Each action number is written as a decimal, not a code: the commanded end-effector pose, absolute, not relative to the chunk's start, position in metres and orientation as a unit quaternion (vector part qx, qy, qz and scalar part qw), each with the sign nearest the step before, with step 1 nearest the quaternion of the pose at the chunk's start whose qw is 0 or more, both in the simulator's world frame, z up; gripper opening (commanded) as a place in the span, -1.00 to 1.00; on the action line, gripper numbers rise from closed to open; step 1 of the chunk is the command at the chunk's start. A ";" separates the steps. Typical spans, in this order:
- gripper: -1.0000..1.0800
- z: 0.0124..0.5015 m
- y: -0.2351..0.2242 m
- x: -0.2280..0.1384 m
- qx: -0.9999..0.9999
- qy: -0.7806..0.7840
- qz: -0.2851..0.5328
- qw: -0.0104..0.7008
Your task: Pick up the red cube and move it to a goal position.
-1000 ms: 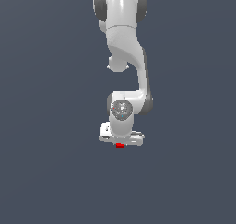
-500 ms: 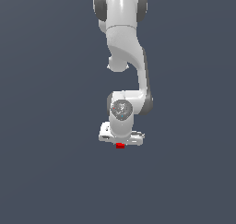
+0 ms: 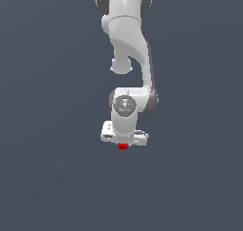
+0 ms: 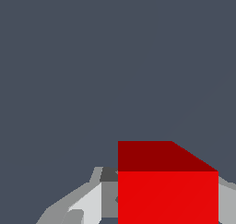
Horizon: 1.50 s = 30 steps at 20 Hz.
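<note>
The red cube [image 3: 123, 146] shows as a small red patch just under the white gripper [image 3: 124, 139] at the lower end of the arm. In the wrist view the red cube [image 4: 168, 191] looms large and sits between the two grey-white fingers [image 4: 87, 205], which press against both of its sides. The gripper [image 4: 168, 209] is shut on it. The fingers themselves are hidden behind the hand in the exterior view. I cannot tell from these frames whether the cube rests on the ground or hangs above it.
A plain dark grey-blue surface [image 3: 47, 178] fills both views. The white arm [image 3: 127, 40] stretches from the top of the exterior view down to the wrist [image 3: 125, 105].
</note>
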<state>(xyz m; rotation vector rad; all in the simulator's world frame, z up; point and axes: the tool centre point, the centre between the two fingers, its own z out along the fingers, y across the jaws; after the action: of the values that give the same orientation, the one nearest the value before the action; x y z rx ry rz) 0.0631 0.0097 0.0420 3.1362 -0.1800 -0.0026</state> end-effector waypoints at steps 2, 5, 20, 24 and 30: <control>-1.00 0.060 0.008 0.055 0.998 -0.057 0.000 0.000; -1.00 0.080 0.005 0.046 0.998 -0.057 0.000 0.000; -1.00 0.208 -0.010 -0.010 0.998 -0.057 0.000 0.000; -1.00 0.233 -0.013 -0.020 0.998 -0.057 0.000 0.000; -1.00 0.257 -0.016 -0.029 0.998 -0.057 0.000 0.000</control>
<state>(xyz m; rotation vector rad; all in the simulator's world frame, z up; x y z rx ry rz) -0.0267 -0.0150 0.2520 3.1367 -0.1804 0.0006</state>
